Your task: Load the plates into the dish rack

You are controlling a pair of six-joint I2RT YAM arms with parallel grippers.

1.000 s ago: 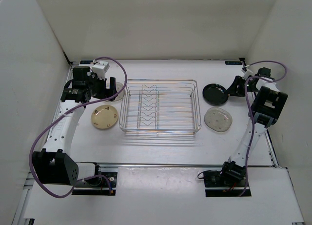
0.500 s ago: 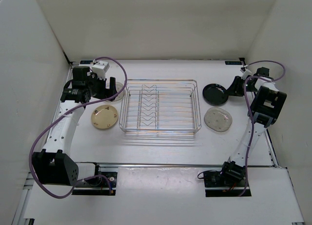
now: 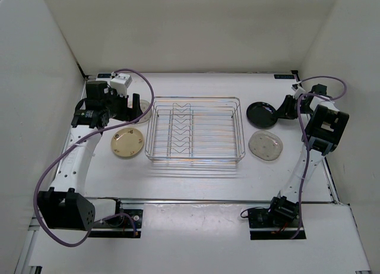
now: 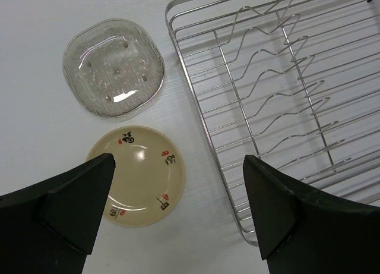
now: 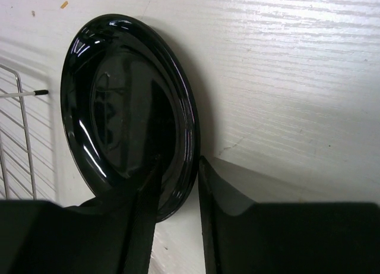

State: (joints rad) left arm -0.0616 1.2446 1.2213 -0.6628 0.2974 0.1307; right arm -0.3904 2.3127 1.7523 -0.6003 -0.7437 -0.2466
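Little has shifted over the last second. The left pincer (image 4: pixel 178 161) has barely moved. The right pincer (image 5: pixel 180 161) stays at the black plate (image 5: pixel 127 101) near the far right corner, closing around its glossy rim.

No plate has moved, so the dish rack (image 3: pixel 196 130) at mid-surface, thin silver wire with zigzag dividers, holds none. Loading looks barely begun.

The left pincer hangs spread above the smooth cream plate (image 4: pixel 136 174), which has small printed marks, and the ribbed clear plate (image 4: pixel 113 67), a rounded square. A greyish translucent plate (image 3: pixel 265 145) lies near the right edge.
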